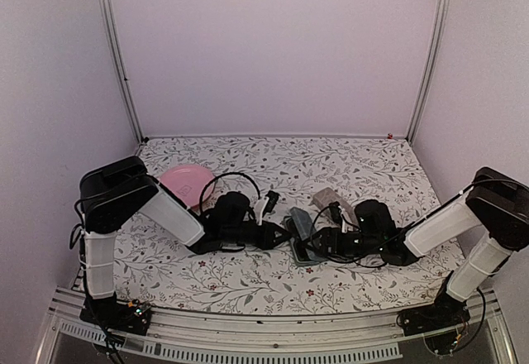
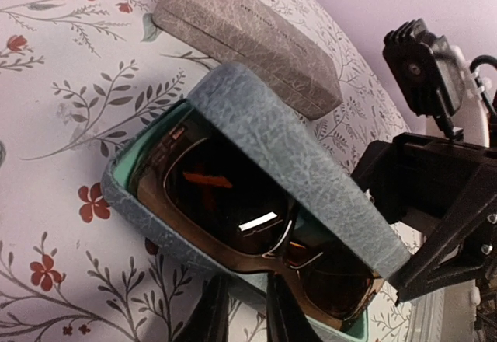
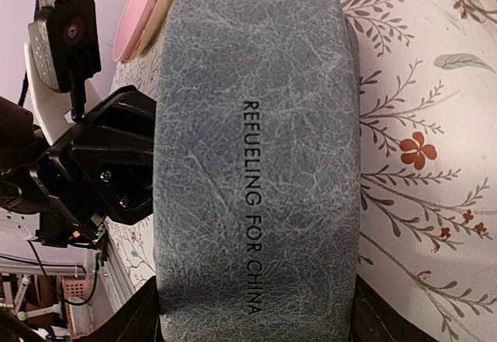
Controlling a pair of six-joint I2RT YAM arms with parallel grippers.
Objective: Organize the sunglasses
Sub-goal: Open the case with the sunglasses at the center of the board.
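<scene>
Dark-framed sunglasses (image 2: 233, 202) with reddish-brown lenses lie inside the open blue-grey case (image 2: 295, 155), whose lid stands half raised over them. In the left wrist view my left gripper (image 2: 242, 284) sits at the case's near wall, its two fingers close together with that wall between them. The right wrist view is filled by the lid (image 3: 256, 163), lettered "REFUELING FOR CHINA", and my right gripper (image 3: 252, 315) has a finger on each long side of it. From above, the left gripper (image 1: 277, 233) and right gripper (image 1: 318, 241) meet at the case (image 1: 299, 230) mid-table.
A shut grey-brown case (image 1: 332, 198) lies just behind the blue-grey one, seen up close as the grey-brown case (image 2: 248, 39). A pink plate (image 1: 186, 184) sits at the left behind my left arm. The floral tablecloth (image 1: 364, 165) ends at walls behind and on both sides.
</scene>
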